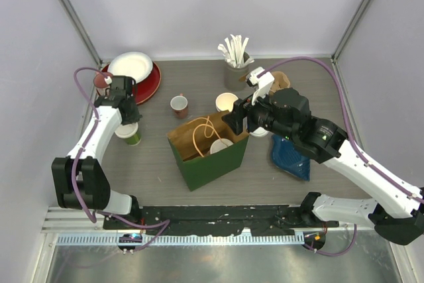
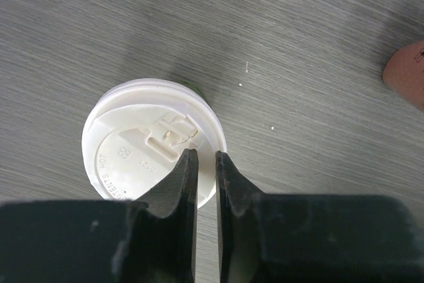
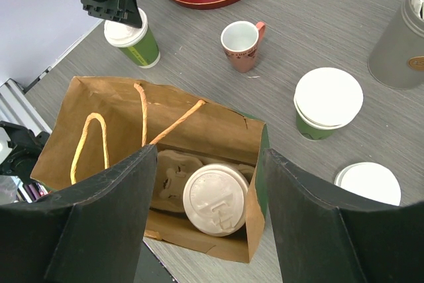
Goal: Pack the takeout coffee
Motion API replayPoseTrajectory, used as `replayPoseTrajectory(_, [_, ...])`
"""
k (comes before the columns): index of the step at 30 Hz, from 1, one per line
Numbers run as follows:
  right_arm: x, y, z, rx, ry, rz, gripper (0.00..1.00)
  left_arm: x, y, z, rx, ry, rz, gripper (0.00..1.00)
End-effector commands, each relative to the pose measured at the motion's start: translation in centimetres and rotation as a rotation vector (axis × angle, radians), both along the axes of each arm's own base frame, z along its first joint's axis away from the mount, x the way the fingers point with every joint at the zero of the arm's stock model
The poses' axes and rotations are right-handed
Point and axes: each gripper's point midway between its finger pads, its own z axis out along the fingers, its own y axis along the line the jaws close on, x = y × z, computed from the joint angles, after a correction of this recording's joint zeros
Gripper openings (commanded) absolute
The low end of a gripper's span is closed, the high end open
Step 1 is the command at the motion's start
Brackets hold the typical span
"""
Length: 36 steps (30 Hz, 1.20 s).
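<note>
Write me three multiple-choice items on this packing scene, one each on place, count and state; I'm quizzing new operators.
1. Where does the left end effector hover?
A) over a lidded green cup
B) inside the bag
C) parked at its base

2. How many white lids show inside the paper bag?
A) none
B) one
C) five

3. The right end effector is:
A) shut on a cup
B) shut on a handle
C) open above the bag

Key:
1 A, its wrist view looks straight down on the lid.
2 B, the right wrist view shows only one.
3 C, its fingers stand wide apart, holding nothing.
</note>
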Motion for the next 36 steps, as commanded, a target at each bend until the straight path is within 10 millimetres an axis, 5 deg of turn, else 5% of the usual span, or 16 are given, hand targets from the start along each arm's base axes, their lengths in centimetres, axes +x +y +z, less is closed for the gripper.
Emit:
replayPoseTrajectory(1, [-0.1,-0.4,2.0,0.040,-0.040,-0.011,0.70,0.4,-0.2,0.0,-0.007,-0.013,0.000,0.07])
replayPoseTrajectory(8, [-0.3,-0.2,1.9,0.042,-0.035,-0.002,0.70,0.1,-0.5,0.5,-0.010,-0.004,-0.046,0.00])
replayPoseTrajectory(28, [-0.1,0.2,1.8,0.042,-0.032,0.007,0.70,-3.2,-4.6,5.7,0.131,0.008,-0.649,0.00])
replayPoseTrajectory(36, [-0.2,0.1,2.3,0.056,-0.037,0.006,0.70,-4.0,-6.0,4.7,0.139,0.035,-0.797,0.00])
